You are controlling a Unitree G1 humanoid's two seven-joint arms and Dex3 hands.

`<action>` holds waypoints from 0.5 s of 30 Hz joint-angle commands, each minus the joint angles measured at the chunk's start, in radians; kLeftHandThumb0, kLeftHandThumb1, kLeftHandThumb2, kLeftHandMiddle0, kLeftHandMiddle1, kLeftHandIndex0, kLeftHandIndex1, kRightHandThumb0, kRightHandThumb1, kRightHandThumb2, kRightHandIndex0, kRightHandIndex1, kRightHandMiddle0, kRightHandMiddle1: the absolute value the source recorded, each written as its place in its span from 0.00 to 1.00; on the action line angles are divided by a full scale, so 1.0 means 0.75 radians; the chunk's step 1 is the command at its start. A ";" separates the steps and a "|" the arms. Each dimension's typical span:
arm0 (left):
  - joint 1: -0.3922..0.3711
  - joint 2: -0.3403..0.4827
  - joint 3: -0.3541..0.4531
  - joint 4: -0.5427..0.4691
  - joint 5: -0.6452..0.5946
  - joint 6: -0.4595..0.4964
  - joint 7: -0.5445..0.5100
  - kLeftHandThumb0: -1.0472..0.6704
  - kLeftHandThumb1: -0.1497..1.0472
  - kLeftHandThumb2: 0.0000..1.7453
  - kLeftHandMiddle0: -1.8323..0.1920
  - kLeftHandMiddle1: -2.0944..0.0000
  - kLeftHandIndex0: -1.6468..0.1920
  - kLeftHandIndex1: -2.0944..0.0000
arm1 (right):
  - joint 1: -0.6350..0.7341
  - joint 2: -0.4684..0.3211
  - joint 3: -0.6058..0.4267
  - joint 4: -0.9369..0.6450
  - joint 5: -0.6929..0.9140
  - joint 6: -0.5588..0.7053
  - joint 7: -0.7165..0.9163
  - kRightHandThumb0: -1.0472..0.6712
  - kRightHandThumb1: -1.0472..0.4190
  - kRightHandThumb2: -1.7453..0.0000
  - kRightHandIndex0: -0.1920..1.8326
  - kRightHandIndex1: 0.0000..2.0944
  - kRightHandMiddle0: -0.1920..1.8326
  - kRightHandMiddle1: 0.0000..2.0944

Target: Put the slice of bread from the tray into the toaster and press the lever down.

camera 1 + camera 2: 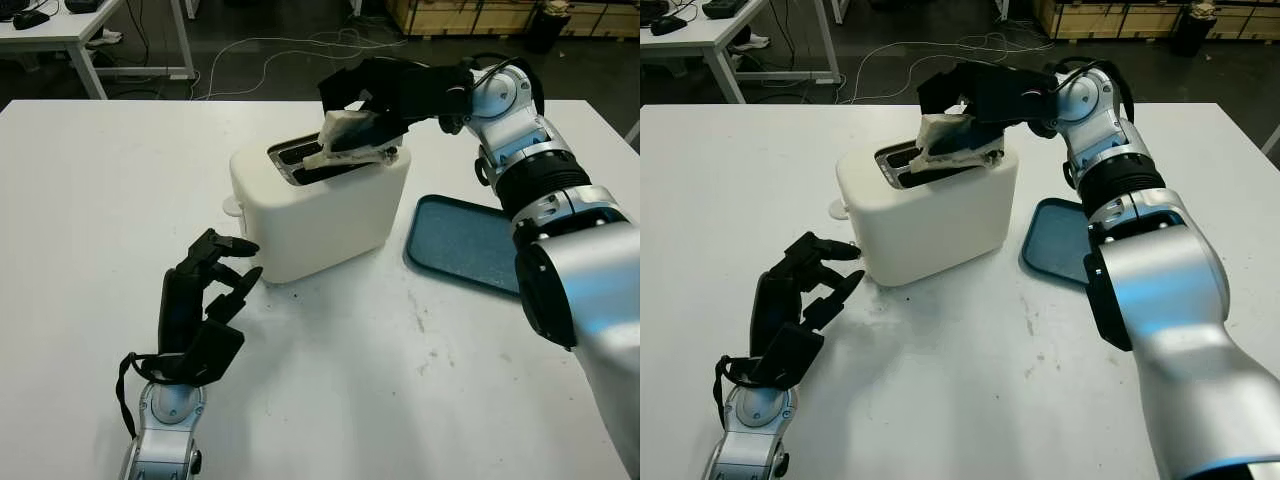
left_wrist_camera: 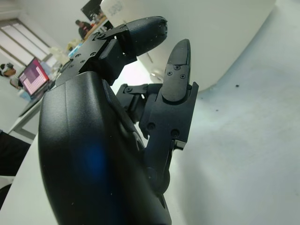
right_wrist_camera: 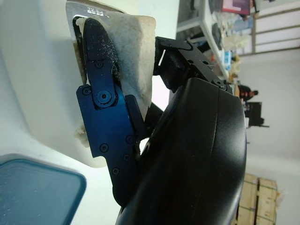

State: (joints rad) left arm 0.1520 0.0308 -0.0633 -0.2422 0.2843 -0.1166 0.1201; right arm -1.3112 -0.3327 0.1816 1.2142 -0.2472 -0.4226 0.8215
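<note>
A white toaster [image 1: 310, 210] stands mid-table with two slots on top. My right hand [image 1: 375, 105] hovers over the slots, shut on a pale slice of bread [image 1: 350, 138] that tilts with its lower edge at the nearer slot. In the right wrist view a finger [image 3: 101, 93] presses against the bread slice [image 3: 136, 51], right beside the toaster [image 3: 28, 70]. The blue tray [image 1: 465, 242] lies to the right of the toaster with nothing on it. My left hand [image 1: 215, 285] is nearly shut just off the toaster's near left corner, close to a small white lever [image 1: 232, 206] on its side.
The white table [image 1: 90, 200] stretches wide to the left and toward me. Its far edge runs behind the toaster, with cables on the dark floor [image 1: 270, 55] and another white desk [image 1: 70, 25] beyond.
</note>
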 commanded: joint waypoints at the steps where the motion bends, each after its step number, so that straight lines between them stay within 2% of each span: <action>1: 0.008 -0.003 -0.005 0.010 -0.001 -0.008 0.008 0.49 0.89 0.13 0.62 0.25 0.62 0.46 | -0.029 -0.008 -0.003 0.006 0.003 0.021 0.000 0.26 0.09 0.90 0.63 0.83 0.55 0.83; 9: 0.013 -0.010 -0.013 0.004 0.001 0.009 0.009 0.48 0.89 0.13 0.62 0.25 0.62 0.46 | -0.032 0.009 -0.041 0.002 0.031 0.059 -0.021 0.25 0.09 0.92 0.65 0.83 0.57 0.83; 15: 0.012 -0.011 -0.012 0.013 -0.008 -0.002 0.005 0.49 0.89 0.13 0.62 0.25 0.62 0.46 | -0.043 -0.013 -0.073 -0.019 0.045 -0.005 -0.036 0.24 0.09 0.90 0.64 0.83 0.55 0.83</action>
State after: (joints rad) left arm 0.1557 0.0226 -0.0711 -0.2368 0.2793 -0.1164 0.1202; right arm -1.3119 -0.3317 0.1351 1.2134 -0.2263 -0.4008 0.8046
